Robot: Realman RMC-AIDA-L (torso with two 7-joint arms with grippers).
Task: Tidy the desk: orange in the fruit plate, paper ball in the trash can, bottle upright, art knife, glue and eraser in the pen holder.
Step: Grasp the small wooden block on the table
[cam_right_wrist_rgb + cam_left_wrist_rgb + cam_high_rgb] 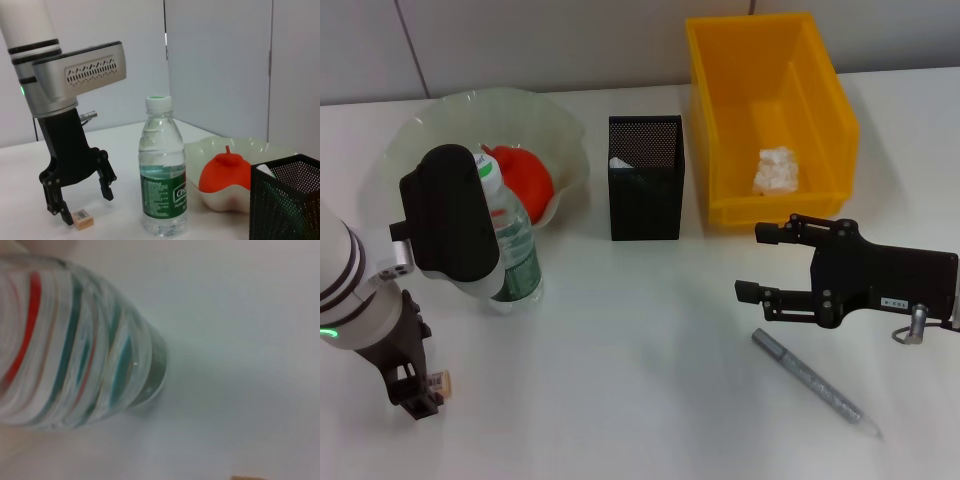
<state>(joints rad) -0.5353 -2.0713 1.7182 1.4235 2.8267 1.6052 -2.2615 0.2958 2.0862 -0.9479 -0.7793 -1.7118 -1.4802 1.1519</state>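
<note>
The bottle (162,170) stood upright beside the fruit plate (570,150), which held the orange (525,175). The left gripper (80,202) hung spread wide over the eraser (82,219). The right gripper (750,262) hovered open near the art knife (815,383).

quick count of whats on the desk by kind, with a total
Containers: 3 (pale wavy fruit plate, black mesh pen holder, yellow plastic bin)
Clear plastic bottle: 1
Orange fruit: 1
White paper ball: 1
Silver art knife: 1
Small eraser: 1
Total: 8
</note>
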